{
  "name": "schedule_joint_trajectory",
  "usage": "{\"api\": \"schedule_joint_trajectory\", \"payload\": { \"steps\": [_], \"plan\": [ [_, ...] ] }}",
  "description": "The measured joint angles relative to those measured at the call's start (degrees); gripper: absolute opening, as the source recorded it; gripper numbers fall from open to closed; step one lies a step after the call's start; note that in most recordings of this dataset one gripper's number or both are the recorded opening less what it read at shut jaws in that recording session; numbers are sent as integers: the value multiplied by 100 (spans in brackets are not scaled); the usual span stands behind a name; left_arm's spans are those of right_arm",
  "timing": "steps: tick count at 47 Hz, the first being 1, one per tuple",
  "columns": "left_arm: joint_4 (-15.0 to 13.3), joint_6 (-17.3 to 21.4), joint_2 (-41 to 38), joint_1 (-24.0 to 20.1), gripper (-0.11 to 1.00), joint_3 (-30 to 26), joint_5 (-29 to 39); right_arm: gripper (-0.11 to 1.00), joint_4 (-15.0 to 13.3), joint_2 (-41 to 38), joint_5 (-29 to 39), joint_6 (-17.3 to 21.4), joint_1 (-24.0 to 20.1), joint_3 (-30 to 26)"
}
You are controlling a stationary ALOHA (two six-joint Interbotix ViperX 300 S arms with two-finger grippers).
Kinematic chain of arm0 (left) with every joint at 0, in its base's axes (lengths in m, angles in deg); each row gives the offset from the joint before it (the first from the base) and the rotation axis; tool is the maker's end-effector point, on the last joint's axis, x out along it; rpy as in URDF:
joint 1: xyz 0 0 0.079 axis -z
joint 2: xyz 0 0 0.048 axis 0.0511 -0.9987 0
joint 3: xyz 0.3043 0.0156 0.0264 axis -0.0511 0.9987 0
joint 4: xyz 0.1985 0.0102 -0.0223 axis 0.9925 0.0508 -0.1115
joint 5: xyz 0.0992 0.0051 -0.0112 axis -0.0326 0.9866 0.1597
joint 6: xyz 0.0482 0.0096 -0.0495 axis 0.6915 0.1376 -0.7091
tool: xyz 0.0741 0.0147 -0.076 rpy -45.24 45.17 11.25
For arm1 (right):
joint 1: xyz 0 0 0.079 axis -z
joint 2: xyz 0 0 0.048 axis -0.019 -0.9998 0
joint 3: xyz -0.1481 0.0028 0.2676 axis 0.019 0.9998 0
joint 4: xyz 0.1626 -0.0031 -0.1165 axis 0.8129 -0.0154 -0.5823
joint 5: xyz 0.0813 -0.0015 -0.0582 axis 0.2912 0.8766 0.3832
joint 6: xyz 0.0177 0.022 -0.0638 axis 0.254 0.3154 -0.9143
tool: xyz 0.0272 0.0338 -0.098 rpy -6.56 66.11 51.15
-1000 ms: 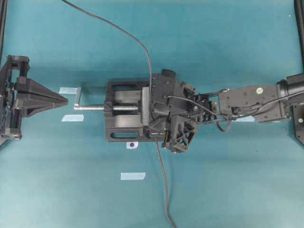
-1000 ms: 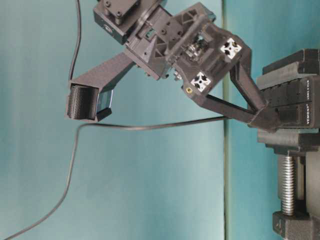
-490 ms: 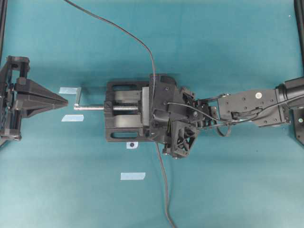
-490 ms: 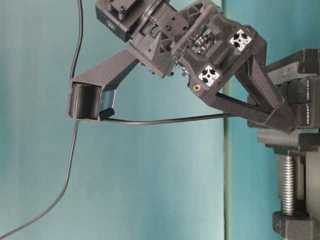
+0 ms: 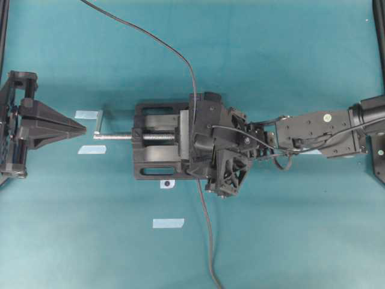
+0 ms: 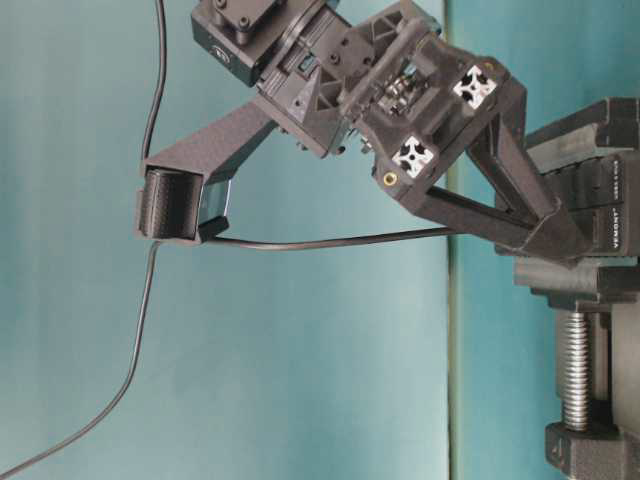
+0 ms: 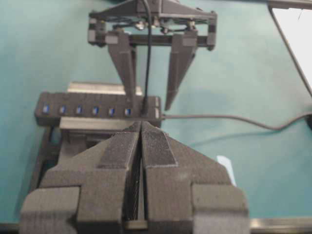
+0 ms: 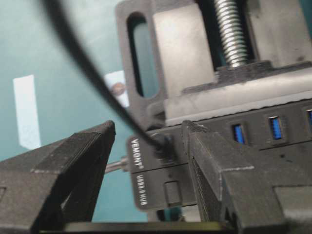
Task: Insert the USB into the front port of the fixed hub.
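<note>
The fixed hub [image 7: 92, 109] is a black strip with blue ports, clamped in the vise; it also shows in the right wrist view [image 8: 253, 131] and at table level [image 6: 590, 210]. The USB [image 8: 163, 144] stands in the endmost port beside the VEMONT label, its thin cable [image 7: 146, 63] rising between the fingers. My right gripper [image 7: 151, 107] is open and straddles the plug, with gaps on both sides; in the overhead view [image 5: 207, 144] it covers most of the hub. My left gripper [image 5: 84, 128] is shut and empty at the far left, pointing at the vise.
The black vise [image 5: 156, 147] has a silver screw handle [image 5: 114, 136] pointing toward my left gripper. The hub's own cable [image 5: 207, 241] trails to the table's near edge. Pale tape marks [image 5: 168, 223] lie on the teal table.
My right gripper has shifted a little further over the hub's end and turned slightly. The USB's cable has shifted a little at table level. The left arm has not moved.
</note>
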Motion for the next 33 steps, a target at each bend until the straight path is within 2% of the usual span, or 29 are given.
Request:
{"api": "schedule_joint_trajectory", "payload": {
  "steps": [16,33],
  "plan": [
    [0,-9,0,0,0,0,0,62,0,132,0,9,88,132],
    [-9,-18,0,0,0,0,0,62,-9,668,-88,9,176,598]
  ]
}}
